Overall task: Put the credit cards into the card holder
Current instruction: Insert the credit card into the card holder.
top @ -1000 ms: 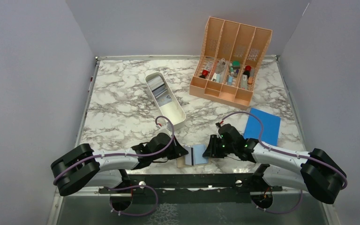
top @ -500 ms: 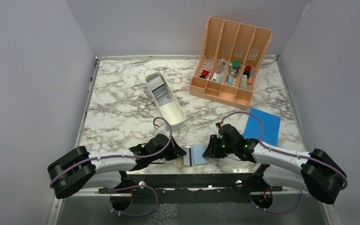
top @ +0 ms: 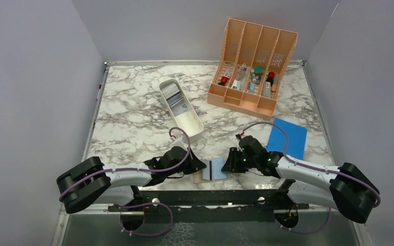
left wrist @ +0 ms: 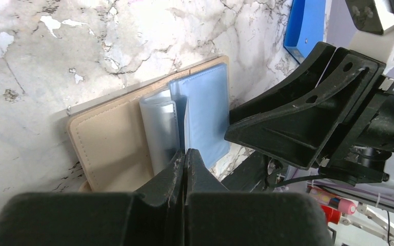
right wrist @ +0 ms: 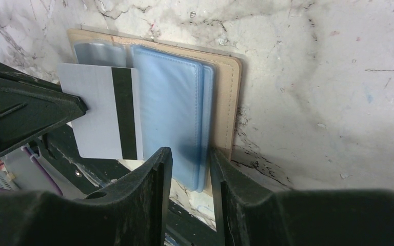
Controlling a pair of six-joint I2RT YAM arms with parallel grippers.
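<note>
Card holder [left wrist: 110, 146]: lies open and flat on the marble table [top: 128, 118] at its near edge, between the two grippers; tan cover facing up, blue-grey pocket leaves stacked on its right half, one clear grey leaf on its left half
Left gripper [left wrist: 186, 156]: fingers closed on the left edge of one credit card
Held credit card [right wrist: 102, 107]: grey with a black stripe, held low over the left half of the card holder; its striped end overlaps the clear grey leaf and reaches the edge of the blue-grey leaves; whether it has entered a pocket cannot be told
Right gripper [right wrist: 190, 156]: jaws parted, tips over the right edge of the blue-grey leaves, with that edge showing in the gap; nothing is seen clamped, and contact with the leaves cannot be told
Gripper spacing: the two face each other across the card holder, close but apart
White tray [top: 181, 109]: long oblong, mid-table, well behind the left gripper; flat grey pieces in its far half, too small to identify
Peach organizer [top: 251, 66]: far right, small items in its rear slots
Blue rectangle [top: 287, 137]: flat on the table, just behind the right arm
</note>
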